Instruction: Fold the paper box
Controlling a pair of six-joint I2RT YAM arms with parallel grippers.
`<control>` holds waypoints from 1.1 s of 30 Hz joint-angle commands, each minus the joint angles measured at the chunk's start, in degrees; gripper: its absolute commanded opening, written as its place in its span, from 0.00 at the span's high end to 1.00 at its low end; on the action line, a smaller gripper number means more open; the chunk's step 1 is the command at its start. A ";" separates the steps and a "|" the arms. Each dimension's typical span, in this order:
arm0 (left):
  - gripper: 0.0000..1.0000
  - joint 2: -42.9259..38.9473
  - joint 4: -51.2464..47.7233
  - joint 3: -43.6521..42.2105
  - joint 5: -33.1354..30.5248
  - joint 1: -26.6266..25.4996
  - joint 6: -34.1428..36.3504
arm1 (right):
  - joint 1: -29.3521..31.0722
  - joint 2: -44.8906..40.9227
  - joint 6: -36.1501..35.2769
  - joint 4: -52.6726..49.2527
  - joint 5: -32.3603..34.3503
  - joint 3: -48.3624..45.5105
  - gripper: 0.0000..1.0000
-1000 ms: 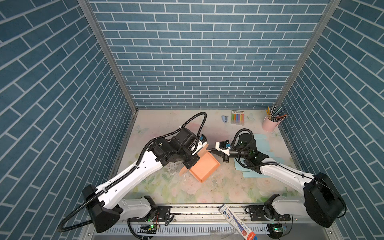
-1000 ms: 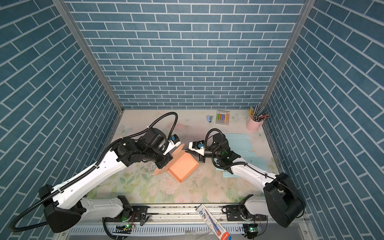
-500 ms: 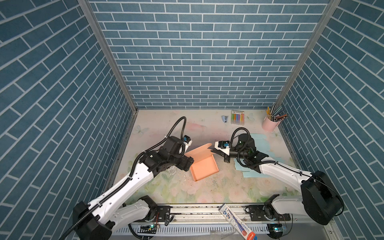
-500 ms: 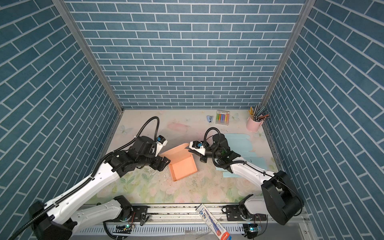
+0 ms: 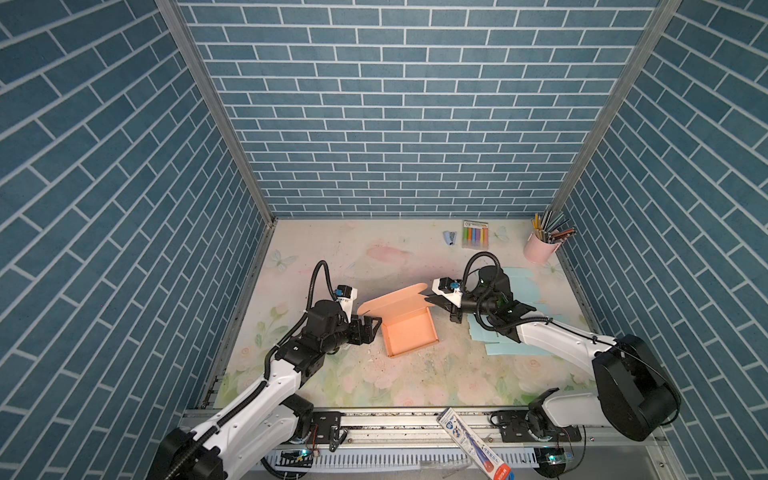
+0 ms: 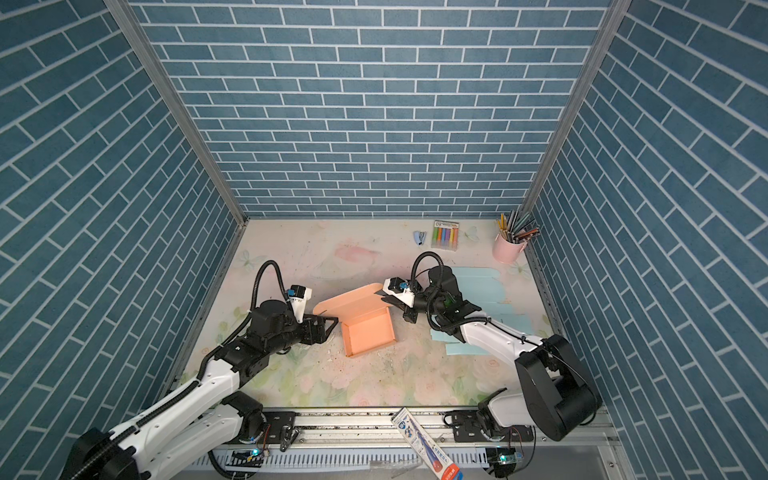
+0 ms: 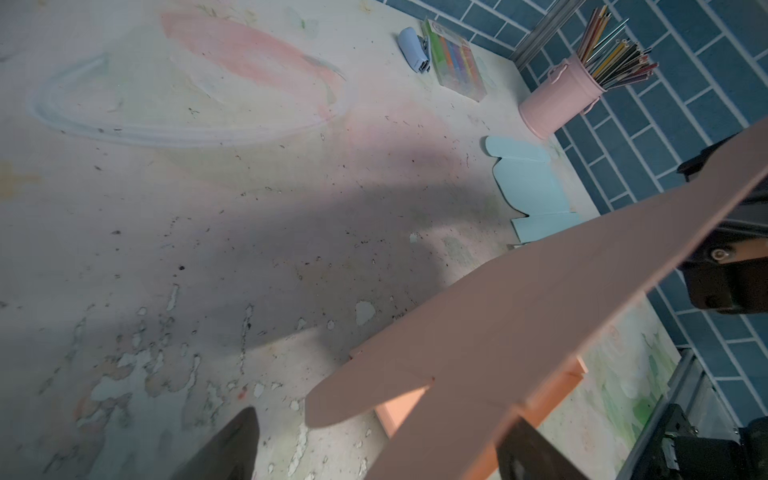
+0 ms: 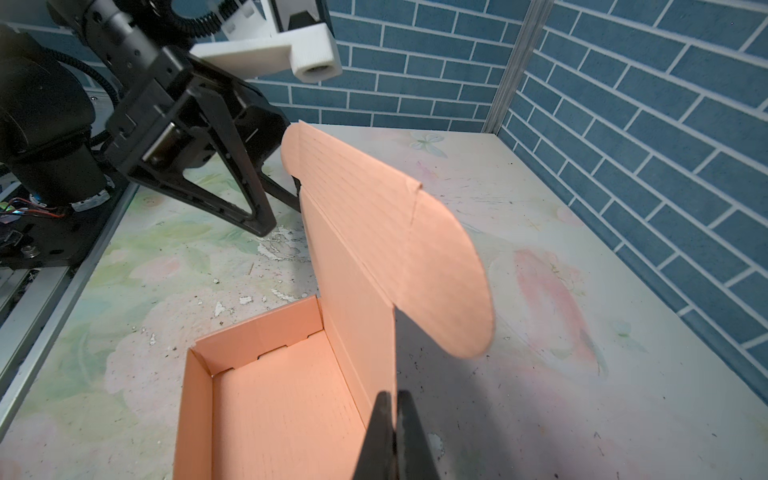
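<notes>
The orange paper box (image 5: 409,334) (image 6: 369,332) lies on the table as an open tray, its lid (image 5: 395,300) (image 8: 374,216) standing up along the far side. My right gripper (image 5: 428,300) (image 8: 395,436) is shut on the lid's right edge. My left gripper (image 5: 375,328) (image 6: 330,328) is open at the tray's left wall. In the left wrist view its dark fingers (image 7: 232,449) stand wide apart, and the lid's left flap (image 7: 457,374) hangs between them without being pinched.
Flat light-blue paper sheets (image 5: 519,336) (image 7: 528,187) lie under the right arm. At the back right stand a pink pencil cup (image 5: 540,249), a marker pack (image 5: 475,234) and a small stapler (image 5: 449,237). A tube (image 5: 473,444) lies on the front rail.
The box was tilted up in my left gripper; now it lies flat with its lid raised. The left gripper has opened and drawn back to the left. The right gripper keeps its hold.
</notes>
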 commanded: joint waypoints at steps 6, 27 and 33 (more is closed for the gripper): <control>0.16 2.01 20.73 -4.75 6.76 0.41 -1.10 | -0.74 0.82 1.46 1.71 -0.87 -0.29 1.00; 0.57 -0.78 14.71 -6.67 0.83 -1.19 -1.01 | -1.36 -0.10 2.95 2.46 3.04 -0.51 1.00; 0.60 0.53 14.69 -6.49 -0.02 -1.83 0.10 | -1.36 -0.01 3.13 2.04 3.79 -0.21 1.00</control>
